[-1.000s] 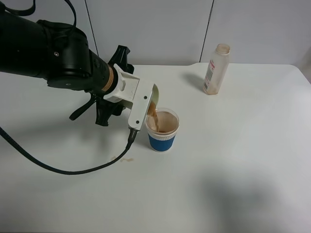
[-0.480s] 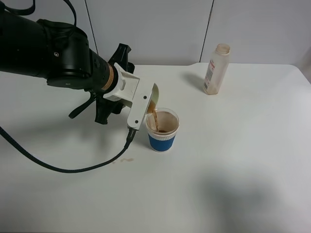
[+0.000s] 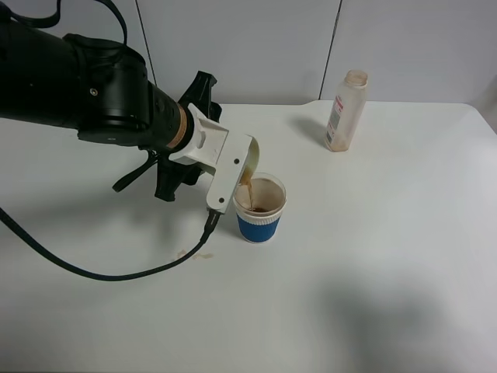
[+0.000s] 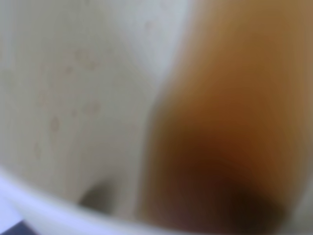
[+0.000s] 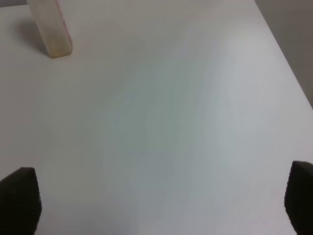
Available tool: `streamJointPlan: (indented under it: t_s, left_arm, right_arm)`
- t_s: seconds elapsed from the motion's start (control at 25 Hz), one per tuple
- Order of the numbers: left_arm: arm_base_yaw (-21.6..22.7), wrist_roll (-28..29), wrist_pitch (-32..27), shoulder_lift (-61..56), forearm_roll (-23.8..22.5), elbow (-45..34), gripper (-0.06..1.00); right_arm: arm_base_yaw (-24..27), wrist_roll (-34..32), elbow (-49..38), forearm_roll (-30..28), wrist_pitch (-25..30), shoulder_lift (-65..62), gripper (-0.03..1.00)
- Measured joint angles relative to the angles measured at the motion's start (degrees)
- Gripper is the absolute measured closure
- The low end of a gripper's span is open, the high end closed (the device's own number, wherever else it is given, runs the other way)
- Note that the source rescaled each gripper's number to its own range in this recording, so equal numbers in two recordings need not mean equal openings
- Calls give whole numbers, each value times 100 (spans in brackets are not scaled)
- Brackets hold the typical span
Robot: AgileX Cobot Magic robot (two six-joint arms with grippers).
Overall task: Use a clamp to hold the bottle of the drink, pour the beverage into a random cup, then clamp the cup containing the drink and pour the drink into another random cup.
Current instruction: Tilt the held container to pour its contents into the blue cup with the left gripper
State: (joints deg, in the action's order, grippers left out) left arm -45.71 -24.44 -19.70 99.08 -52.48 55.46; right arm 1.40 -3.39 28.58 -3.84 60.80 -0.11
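A big white table (image 3: 373, 256) holds a short paper cup (image 3: 259, 208) with a blue sleeve, a slim bottle (image 3: 345, 110) far back, and a black cable (image 3: 116, 272).

A short white paper cup (image 3: 258, 208) wears a ribbed blue sleeve, its inside stained brown. Dark brown drink (image 3: 248, 186) streams from a tilted pale yellow-green plastic tumbler (image 3: 251, 158). Near the white desk's (image 3: 373, 256) far edge, a translucent plastic bottle (image 3: 345, 111) carries a white-and-pink label.

My high camera looks down over the whole counter (image 3: 373, 256). My left wrist camera sits blurringly close inside a tumbler (image 4: 73, 98); my right wrist camera shares the bottle (image 5: 49, 29).
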Motion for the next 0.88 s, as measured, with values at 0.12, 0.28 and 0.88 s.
streamJointPlan:
  t_s: [0.12, 0.28, 0.88]
  left_arm:
    - [-34, 0, -7, 0, -18, 0, 91]
    - [-41, 0, -13, 0, -47, 23, 91]
    - [-45, 0, -44, 0, -318, 163, 91]
  right_arm:
    - [0, 0, 0, 0, 0, 0, -3]
    - [0, 0, 0, 0, 0, 0, -3]
    - [0, 0, 0, 0, 0, 0, -3]
